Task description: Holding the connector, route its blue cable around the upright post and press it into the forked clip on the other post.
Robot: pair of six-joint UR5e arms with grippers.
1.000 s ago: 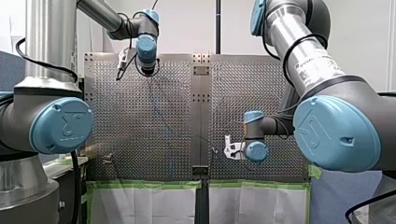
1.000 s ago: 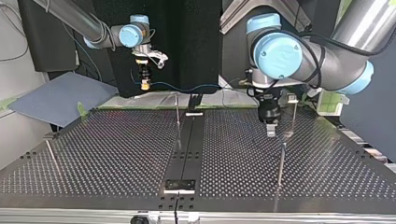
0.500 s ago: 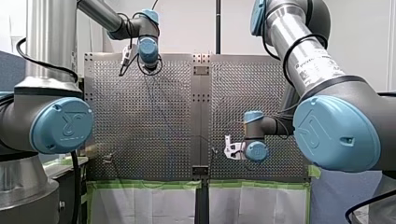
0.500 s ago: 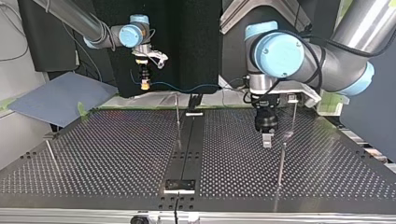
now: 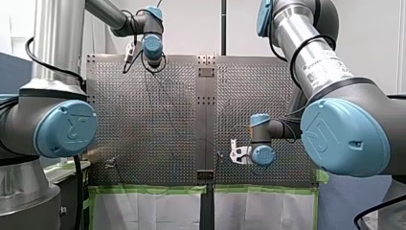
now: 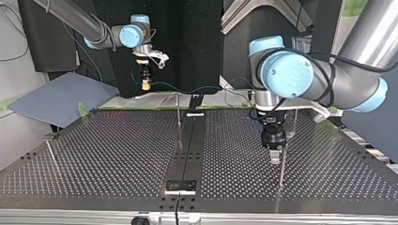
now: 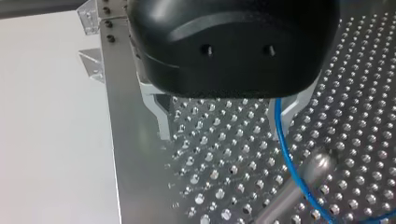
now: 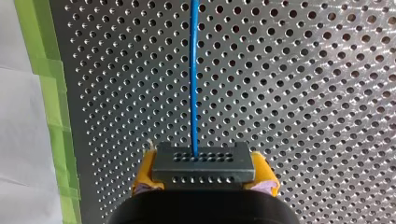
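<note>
Centrally, the perforated table [image 6: 117, 150] lies beneath both arms. My left gripper [image 7: 222, 128] hangs over the table, metal fingers spread apart, beside a post [image 7: 320, 168]. My right gripper [image 8: 203, 184], near the table's green-taped edge, clamps the connector [image 8: 203, 168]; its blue cable [image 8: 194, 70] runs out across the table.

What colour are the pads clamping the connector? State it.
Yellow: pads of my right gripper, shut on the connector; right wrist view shows best.
</note>
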